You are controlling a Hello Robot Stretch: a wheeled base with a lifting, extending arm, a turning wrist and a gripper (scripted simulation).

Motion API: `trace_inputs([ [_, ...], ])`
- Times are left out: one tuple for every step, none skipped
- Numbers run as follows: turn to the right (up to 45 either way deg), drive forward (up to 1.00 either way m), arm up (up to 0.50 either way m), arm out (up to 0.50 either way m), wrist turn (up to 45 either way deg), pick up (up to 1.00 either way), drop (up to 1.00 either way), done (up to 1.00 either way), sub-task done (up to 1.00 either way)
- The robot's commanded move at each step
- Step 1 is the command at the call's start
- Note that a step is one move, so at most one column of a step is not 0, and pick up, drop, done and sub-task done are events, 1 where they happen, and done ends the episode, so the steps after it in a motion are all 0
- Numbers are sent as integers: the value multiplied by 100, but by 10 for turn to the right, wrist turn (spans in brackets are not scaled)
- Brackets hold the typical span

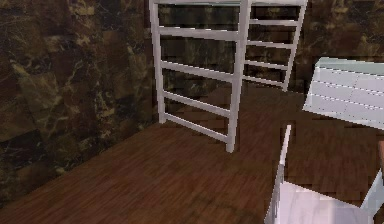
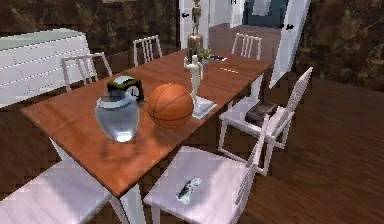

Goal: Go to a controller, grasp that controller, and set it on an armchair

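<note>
Landmark: I take the wooden table (image 2: 150,145) in the arm side view as my reference.
Likely controller: a small pale thing (image 2: 188,188) with dark marks, slim and lying flat. It is too small for me to name for certain.
Where it lies: on the seat of the white chair (image 2: 220,170) drawn up to the table's near long side.
On the table: an orange basketball (image 2: 170,103), with a glass vase (image 2: 118,118) just beside it and a pale figurine (image 2: 192,72) behind it.
Beyond the table: a white dresser (image 2: 40,60).
Gripper: I cannot tell its state.
</note>
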Motion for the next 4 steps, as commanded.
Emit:
trace_inputs([
  [0,0,50,0,0,0,0,0,0],
  [0,0,12,0,0,0,0,0,0],
  [0,0,0,28,0,0,0,0,0],
  [0,0,0,0,450,0,0,0,0],
])
